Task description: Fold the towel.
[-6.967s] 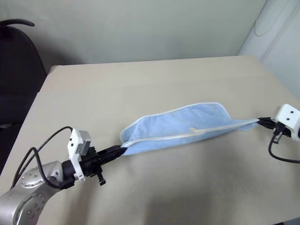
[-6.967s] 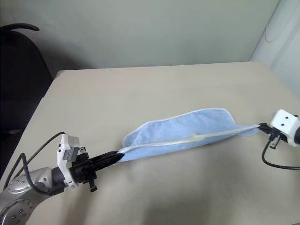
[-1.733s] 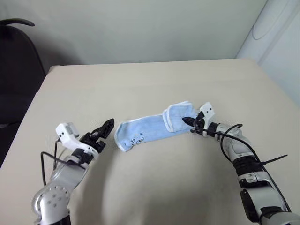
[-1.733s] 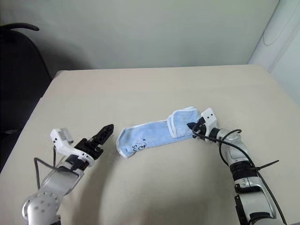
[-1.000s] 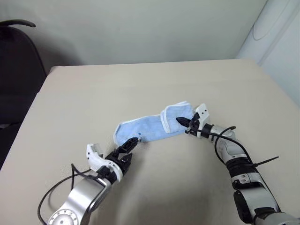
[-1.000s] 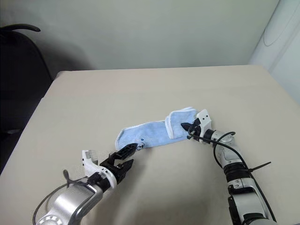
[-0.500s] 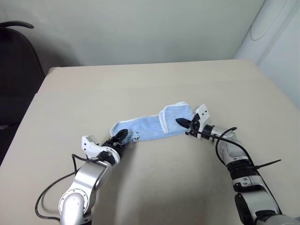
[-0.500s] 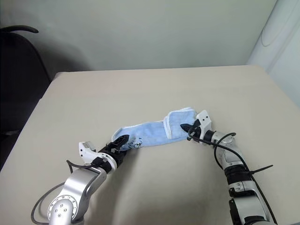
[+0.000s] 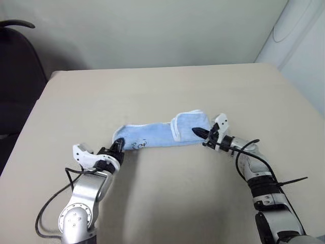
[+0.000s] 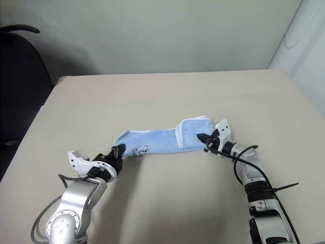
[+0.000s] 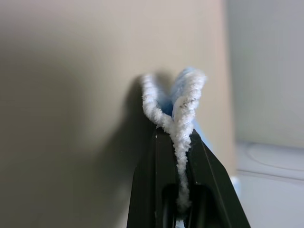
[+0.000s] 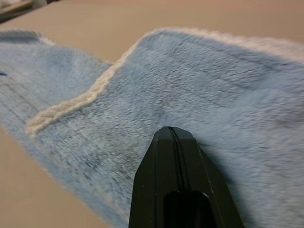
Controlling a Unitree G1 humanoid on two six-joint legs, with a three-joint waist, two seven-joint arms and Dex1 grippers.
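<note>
I have the left end effector (image 9: 118, 145) clamped on the towel (image 9: 157, 133) edge; the right end effector (image 9: 199, 132), closed, presses its other end.

Head stereo pair looks down over table (image 9: 167, 203); wrist cameras close on towel (image 12: 199, 95).

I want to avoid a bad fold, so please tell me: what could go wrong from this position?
1. The left pincer pinches just the white trim at the end of the towel, so the thin edge may slip out when pulled.
2. The right pincer is shut, its tip resting on the folded-over end without gripping cloth; that end may drag or unfold if the left arm lifts.
3. The towel lies as a narrow, uneven strip on the table, so the next fold may come out crooked.
</note>
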